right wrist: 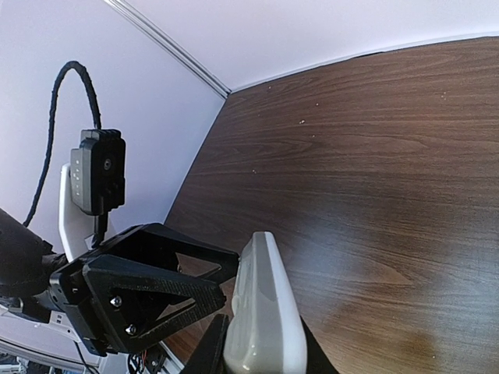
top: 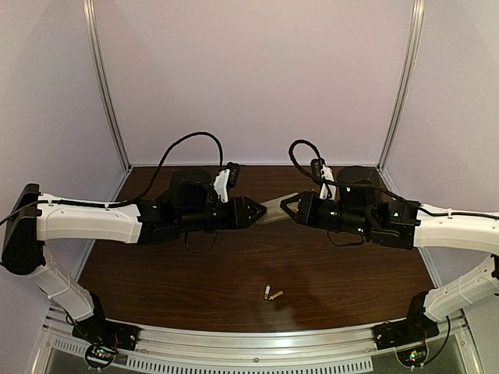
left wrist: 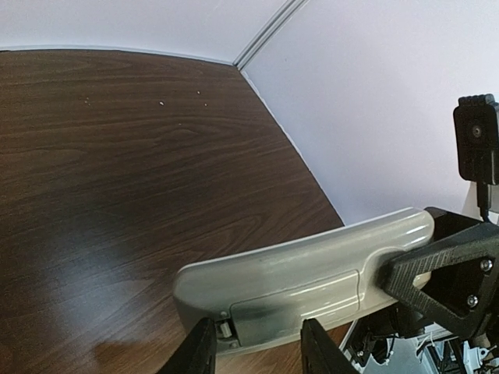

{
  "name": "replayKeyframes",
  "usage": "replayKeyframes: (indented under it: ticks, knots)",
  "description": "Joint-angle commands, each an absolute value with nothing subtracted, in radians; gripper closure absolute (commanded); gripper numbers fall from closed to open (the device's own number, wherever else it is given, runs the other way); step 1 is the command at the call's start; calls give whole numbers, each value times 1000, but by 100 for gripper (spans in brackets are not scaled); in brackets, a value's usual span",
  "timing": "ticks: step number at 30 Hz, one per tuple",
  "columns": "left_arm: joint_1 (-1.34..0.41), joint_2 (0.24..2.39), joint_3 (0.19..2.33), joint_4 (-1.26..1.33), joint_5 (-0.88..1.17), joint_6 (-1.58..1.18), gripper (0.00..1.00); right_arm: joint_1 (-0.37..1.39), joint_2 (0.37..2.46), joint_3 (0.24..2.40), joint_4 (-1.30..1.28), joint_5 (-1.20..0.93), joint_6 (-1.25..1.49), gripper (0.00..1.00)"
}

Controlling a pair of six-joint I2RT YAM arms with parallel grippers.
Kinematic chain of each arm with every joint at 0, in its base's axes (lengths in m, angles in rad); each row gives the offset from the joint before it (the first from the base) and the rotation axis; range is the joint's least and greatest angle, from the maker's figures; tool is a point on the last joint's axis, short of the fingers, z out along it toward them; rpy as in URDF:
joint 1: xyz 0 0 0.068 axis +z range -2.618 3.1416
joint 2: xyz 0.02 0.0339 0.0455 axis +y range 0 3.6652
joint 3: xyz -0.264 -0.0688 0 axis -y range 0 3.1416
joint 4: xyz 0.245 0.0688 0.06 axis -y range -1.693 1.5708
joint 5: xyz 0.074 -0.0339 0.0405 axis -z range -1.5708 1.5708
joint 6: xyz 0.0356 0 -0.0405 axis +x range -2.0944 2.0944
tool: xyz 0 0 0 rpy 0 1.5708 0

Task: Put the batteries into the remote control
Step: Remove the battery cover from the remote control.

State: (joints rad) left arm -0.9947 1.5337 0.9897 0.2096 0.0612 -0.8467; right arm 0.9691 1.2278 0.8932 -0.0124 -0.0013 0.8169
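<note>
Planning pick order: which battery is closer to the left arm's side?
The left battery, lying nearly front-to-back; the slanted battery sits just to its right.

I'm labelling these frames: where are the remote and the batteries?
remote [left wrist: 312, 269], left wrist view, middle of its pale body.
batteries [top: 267, 293], top view, on the left one of the pair.

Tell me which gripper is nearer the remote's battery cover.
Left. The left gripper straddles the battery cover on the remote control; the right gripper clamps the end beyond it.
</note>
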Motion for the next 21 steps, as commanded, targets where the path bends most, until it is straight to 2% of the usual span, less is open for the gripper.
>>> replayKeyframes:
  ticks: [1, 13, 21]
  knots:
    - [-999, 1543, 1020, 263, 85, -828, 61, 984, 1238, 908, 15, -25, 819, 100]
    - [-1001, 1557, 1033, 198, 21, -839, 61, 985, 1205, 904, 23, -29, 829, 100]
    - [-1004, 1589, 1030, 285, 131, -847, 62, 985, 1211, 888, 70, -36, 844, 100]
